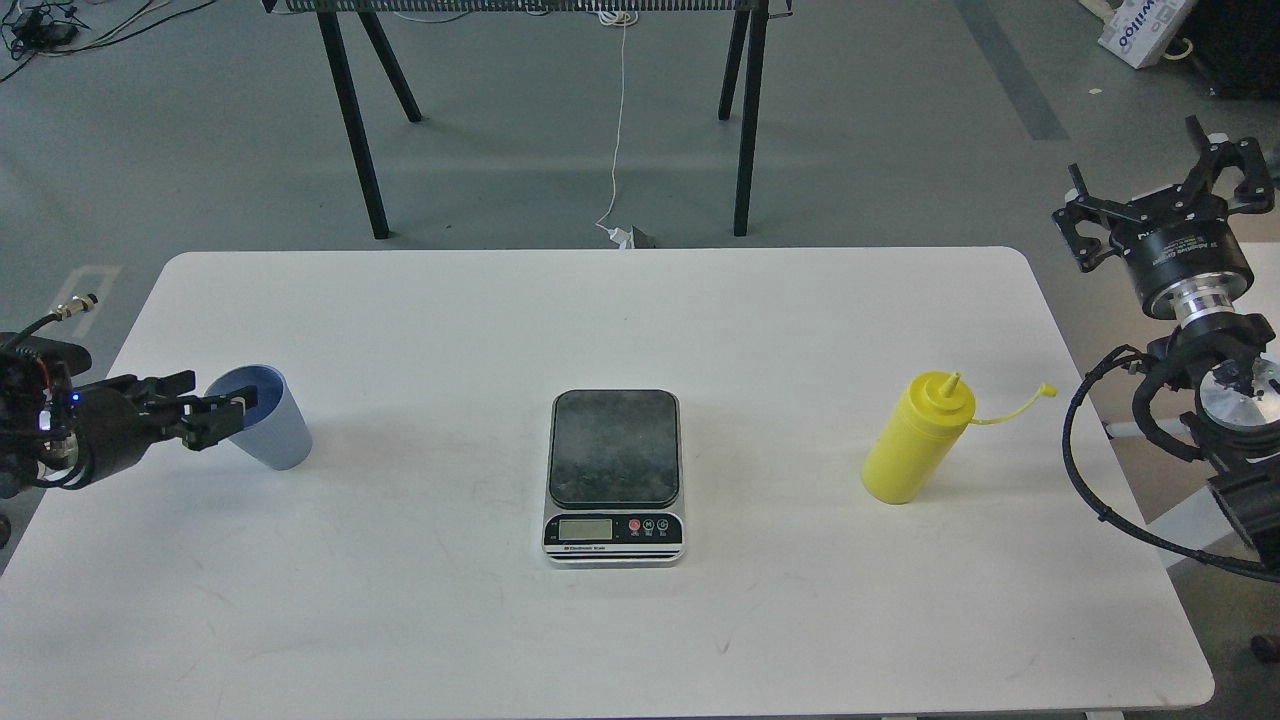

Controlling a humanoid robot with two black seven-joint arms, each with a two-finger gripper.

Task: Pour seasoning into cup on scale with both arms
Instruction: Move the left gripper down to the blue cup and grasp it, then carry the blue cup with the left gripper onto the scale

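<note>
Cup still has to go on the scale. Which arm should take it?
Left. The left gripper is already at the cup, fingers about its rim. The right gripper is raised off the table's right edge, beyond the bottle. The scale plate is bare.

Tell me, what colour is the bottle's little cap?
Yellow, like the bottle itself; the cap hangs out on a thin tether. Head view shows it.

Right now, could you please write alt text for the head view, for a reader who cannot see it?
A white table holds a digital scale at centre with nothing on its plate, a light blue cup at left and a yellow squeeze bottle, cap off, at right. The left tool reaches the cup's rim; the right tool hangs open off the table's right edge.
</note>
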